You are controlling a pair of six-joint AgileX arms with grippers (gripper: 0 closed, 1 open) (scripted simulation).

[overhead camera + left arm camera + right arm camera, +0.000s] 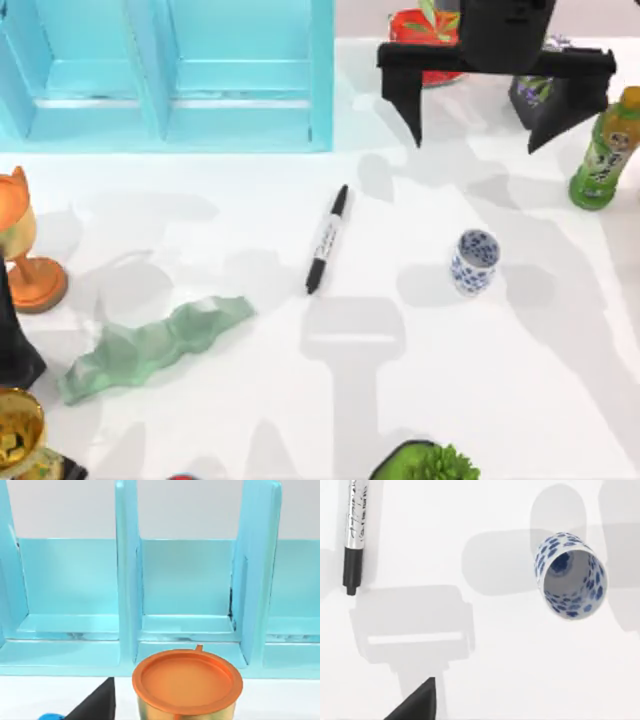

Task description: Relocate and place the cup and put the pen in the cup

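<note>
Looking down on a white table (300,410), the scene runs from clutter at the left to the working arm at the right. At the far left edge stands an orange goblet (25,250), with the left arm parked beside it as a dark shape; whether its fingers are open or closed cannot be told. Below it, in the corner, sits a gold goblet (18,430). Just right of these lies a pale green wavy slab (155,345), flat on the table. A light blue shelf unit (170,80) fills the back left.

Near the middle lies the pen (327,240), flat on the table, its length running from back to front with a slight slant. It is touched by nothing.

Right of the pen, well apart from it, the cup (474,262) stands upright and empty, its mouth open to the camera. A green plant (435,465) peeks in at the front edge.

At the back right, the right gripper (495,95) hangs high above the table with its two fingers spread wide, holding nothing. It is behind the cup, not over it. A red pot (425,35) and a green bottle (605,150) stand nearby.

Judging from this, neither step is done: the cup seems yet to be picked up and moved, and the pen is not in it.
</note>
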